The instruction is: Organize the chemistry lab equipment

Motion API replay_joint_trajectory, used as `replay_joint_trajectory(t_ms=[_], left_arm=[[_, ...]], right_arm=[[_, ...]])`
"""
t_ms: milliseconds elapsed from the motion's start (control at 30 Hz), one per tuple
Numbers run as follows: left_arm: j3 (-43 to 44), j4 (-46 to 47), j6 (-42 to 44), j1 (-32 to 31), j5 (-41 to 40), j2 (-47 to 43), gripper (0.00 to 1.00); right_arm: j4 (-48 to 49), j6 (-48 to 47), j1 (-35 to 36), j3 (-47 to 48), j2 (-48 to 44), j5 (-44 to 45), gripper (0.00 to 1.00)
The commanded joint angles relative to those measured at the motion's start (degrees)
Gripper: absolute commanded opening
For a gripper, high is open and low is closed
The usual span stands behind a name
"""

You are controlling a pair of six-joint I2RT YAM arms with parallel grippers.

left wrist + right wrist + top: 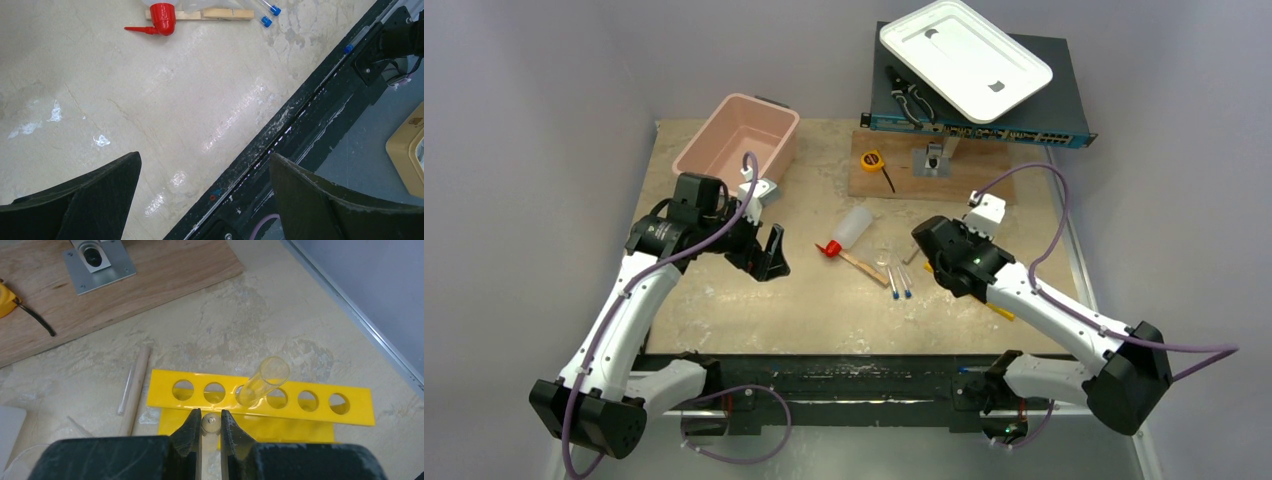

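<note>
Tabletop (724,300) is carrying the rack (324,402) at right and the bottle (856,226) mid-table. Left pincer (205,155) is hovering near the bottle, jaws apart. Right pincer (210,414) is clamping a clear tube (210,424) just before the rack; another tube (265,380) is leaning in a middle hole.

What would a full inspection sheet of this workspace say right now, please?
Surface: beige table, scuffed with white marks; no spill seen.
Job's things: squeeze bottle, wooden stick and two blue-tipped tubes lie mid-table; yellow rack holds one tilted tube; a second stick lies beside it.
Clutter: tape measure on wooden board; pliers on network switch.
Grippers: left gripper open, empty; right gripper shut on what looks like a thin tube.
Cables: purple cables loop along both arms.
Surroundings: pink bin, white tray on the switch, grey walls.
</note>
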Motion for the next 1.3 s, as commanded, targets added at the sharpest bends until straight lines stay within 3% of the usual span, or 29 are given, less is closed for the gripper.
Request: replay_joint_trajectory(t_ms=[0,1233,1267], left_arm=[[3.0,0.9,-0.6,0.4,1.4,0.0,1.0],[3.1,0.5,0.6,0.4,0.9,-1.2,1.0],[3.2,0.6,0.6,0.4,0.8,-1.2,1.0]], right_arm=[[4.2,-0.8,-0.1,-1.3,1.0,4.9,0.0],[7.7,0.3,-0.3,-3.3,7.6,5.2,0.0],[7.6,0.3,-0.2,-3.2,7.7,5.2,0.04]])
